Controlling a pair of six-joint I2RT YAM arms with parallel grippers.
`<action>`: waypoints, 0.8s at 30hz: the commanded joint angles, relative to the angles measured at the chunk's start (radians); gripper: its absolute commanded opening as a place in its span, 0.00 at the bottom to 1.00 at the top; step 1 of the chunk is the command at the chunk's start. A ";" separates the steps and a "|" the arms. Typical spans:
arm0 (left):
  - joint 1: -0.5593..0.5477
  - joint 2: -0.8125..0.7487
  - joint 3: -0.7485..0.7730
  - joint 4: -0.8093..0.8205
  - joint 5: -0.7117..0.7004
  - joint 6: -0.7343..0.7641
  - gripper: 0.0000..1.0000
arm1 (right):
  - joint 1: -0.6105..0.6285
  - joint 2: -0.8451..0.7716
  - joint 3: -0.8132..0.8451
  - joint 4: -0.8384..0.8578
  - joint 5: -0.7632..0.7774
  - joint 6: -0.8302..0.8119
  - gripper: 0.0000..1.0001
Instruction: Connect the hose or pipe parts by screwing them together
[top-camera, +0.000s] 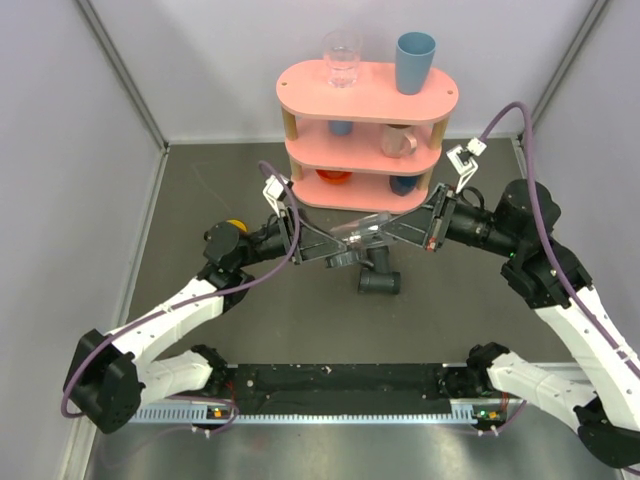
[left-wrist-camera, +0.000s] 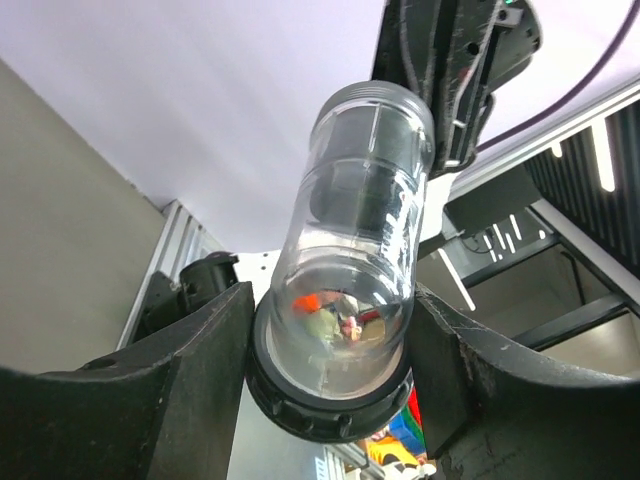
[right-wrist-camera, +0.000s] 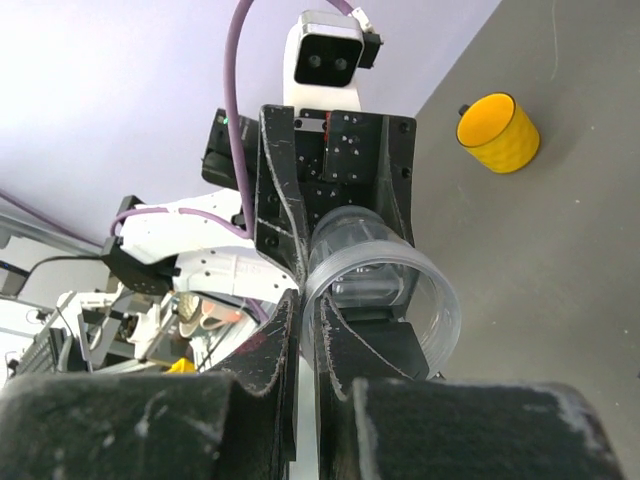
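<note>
The translucent smoky-grey tube (top-camera: 358, 234) hangs tilted above the table's middle, held between both arms. My left gripper (left-wrist-camera: 335, 370) has a finger pressed on each side of the tube's (left-wrist-camera: 360, 230) black-collared end. My right gripper (right-wrist-camera: 308, 320) pinches the wall of the tube's (right-wrist-camera: 385, 290) open threaded end, with one finger inside and one outside. The dark grey T-shaped fitting (top-camera: 379, 277) lies on the table just below and in front of the tube, touched by neither gripper.
A pink three-tier shelf (top-camera: 365, 95) stands behind the grippers, with a clear glass (top-camera: 341, 58) and a blue cup (top-camera: 414, 62) on top and mugs on the lower tiers. A yellow cup (right-wrist-camera: 497, 132) sits on the table by the left arm. Grey walls enclose the sides.
</note>
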 joint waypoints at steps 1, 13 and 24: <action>-0.013 -0.008 0.015 0.240 -0.070 -0.126 0.67 | 0.006 -0.017 -0.012 0.078 -0.013 0.030 0.00; -0.033 -0.036 0.005 0.187 -0.083 -0.091 0.69 | 0.007 -0.035 -0.023 0.095 -0.007 0.054 0.00; -0.039 -0.033 0.003 0.176 -0.101 -0.047 0.74 | 0.007 -0.052 -0.077 0.146 -0.028 0.094 0.00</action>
